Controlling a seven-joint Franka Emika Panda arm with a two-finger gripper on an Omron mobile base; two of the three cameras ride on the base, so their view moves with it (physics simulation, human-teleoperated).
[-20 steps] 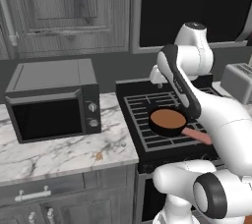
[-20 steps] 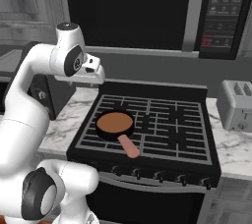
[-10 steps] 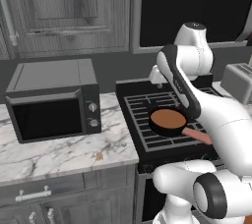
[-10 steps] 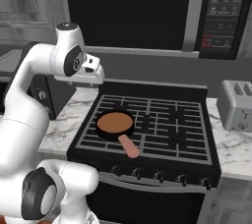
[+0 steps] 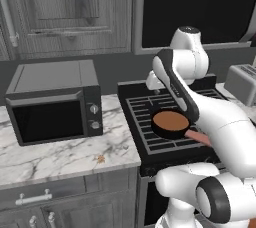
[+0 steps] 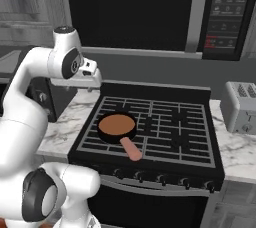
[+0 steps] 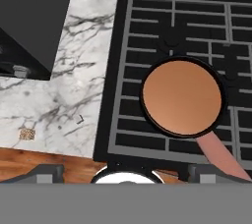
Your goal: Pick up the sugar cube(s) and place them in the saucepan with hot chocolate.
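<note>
Marble counter [image 5: 60, 157] carried one tiny sugar cube [image 5: 101, 159] near its front edge; released jaws were high up and clear of it, well apart from the saucepan [image 5: 171, 124].

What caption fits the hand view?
Saucepan of hot chocolate on the stove; sugar cube on the marble counter.

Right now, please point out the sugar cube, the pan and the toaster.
sugar cube [image 7: 27, 133]: hand view, its top face.
pan [image 7: 181, 96]: hand view, the brown surface inside.
toaster [image 6: 241, 107]: right base view, its front side.
</note>
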